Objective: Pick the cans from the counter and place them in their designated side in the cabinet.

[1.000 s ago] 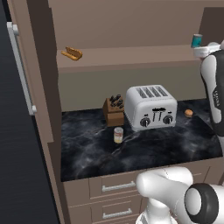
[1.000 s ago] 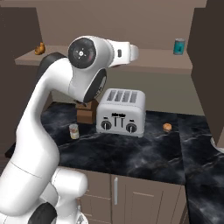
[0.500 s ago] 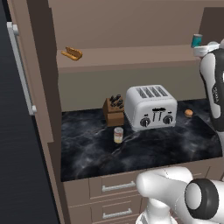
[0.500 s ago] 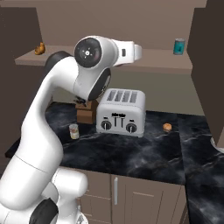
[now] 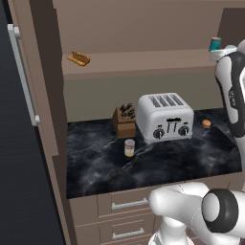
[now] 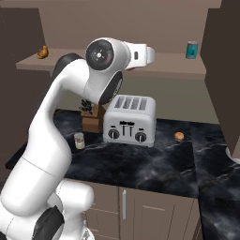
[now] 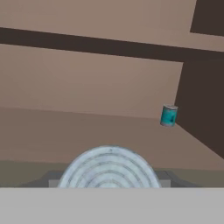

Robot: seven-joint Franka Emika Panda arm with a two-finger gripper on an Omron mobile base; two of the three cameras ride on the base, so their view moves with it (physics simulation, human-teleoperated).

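1. Cabinet (image 5: 143, 62): brown matte wall unit with a wide plain shelf board above the work area.
2. Surface (image 5: 95, 158): black marble-look top with white veins, over brown drawers (image 5: 128, 204) with silver handles.
3. Arm (image 6: 101, 58): white, dark joints, raised to shelf height and reaching toward the right part of the shelf board.
4. Toaster (image 5: 165, 116): silver, four slots, two front dials; stands at the back of the surface.
5. Knife block (image 5: 125, 122): brown, just left of the toaster.
6. Gripper (image 7: 109, 174): fingers clenched on the held can (image 7: 109, 164). Its ringed silvery lid shows at the bottom of the hand view, level with the shelf edge; its body colour cannot be told.
7. Cream-yellow can (image 5: 129, 147): red label band, upright on the surface, in front of the knife block and apart from it.
8. Teal can (image 7: 169, 115): upright at the far right of the shelf board, near the cabinet's dark side wall.
9. Bread-like item (image 5: 79, 58): orange-brown, at the left end of the shelf.
10. Small orange object (image 5: 206, 123): round, on the surface right of the toaster; too small to identify.
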